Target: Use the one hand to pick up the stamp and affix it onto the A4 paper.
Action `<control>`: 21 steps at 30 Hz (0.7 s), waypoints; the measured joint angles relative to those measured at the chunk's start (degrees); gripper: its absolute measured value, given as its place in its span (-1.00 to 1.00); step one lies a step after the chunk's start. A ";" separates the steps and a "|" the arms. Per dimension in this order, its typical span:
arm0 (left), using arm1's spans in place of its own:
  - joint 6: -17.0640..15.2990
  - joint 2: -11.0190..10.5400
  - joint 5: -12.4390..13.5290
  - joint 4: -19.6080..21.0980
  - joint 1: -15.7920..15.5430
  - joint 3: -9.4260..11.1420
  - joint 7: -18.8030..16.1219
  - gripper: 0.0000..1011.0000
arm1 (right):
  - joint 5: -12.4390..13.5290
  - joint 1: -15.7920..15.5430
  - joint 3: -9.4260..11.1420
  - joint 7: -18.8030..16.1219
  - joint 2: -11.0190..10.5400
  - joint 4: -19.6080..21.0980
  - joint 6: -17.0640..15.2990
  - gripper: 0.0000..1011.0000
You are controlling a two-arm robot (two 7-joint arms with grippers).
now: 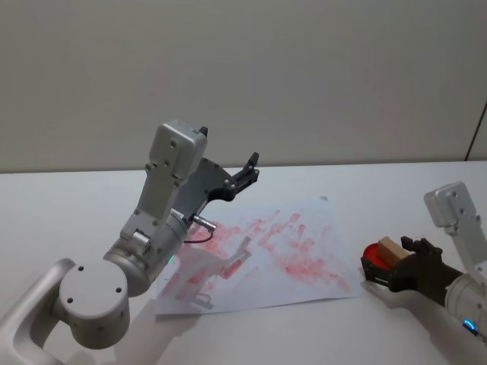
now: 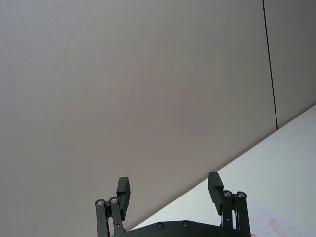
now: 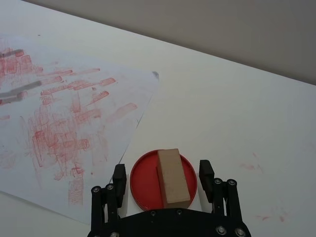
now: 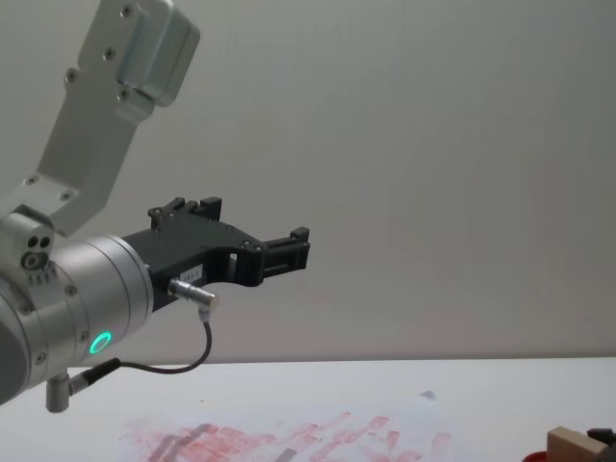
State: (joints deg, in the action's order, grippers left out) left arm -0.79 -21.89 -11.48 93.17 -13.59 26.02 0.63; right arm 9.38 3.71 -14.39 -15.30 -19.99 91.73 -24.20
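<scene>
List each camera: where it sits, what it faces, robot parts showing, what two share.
Head: high, looking down at the table; left claw raised, right claw at the stamp.
Left wrist: on that arm, facing the wall; left claw shows open.
Right wrist: on that arm, looking down at the stamp on the ink pad beside the A4 paper; right claw, open, straddles them.
Chest: low, looking across the table; left arm and claw show.
Shared: head and right wrist both see stamp, pad, paper.
</scene>
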 joint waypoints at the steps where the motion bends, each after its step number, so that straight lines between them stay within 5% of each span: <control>1: 0.00 0.00 0.00 0.00 0.00 0.00 0.00 0.98 | -0.10 0.09 -0.05 -0.08 0.05 -0.16 -0.09 0.79; 21: 0.00 0.00 0.00 0.00 0.00 0.00 0.00 0.98 | -0.76 0.66 -0.36 -0.66 0.36 -1.10 -0.53 -0.37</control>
State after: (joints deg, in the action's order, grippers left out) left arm -0.79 -21.89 -11.48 93.17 -13.59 26.03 0.63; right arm 8.62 4.36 -14.75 -15.96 -19.63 90.63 -24.73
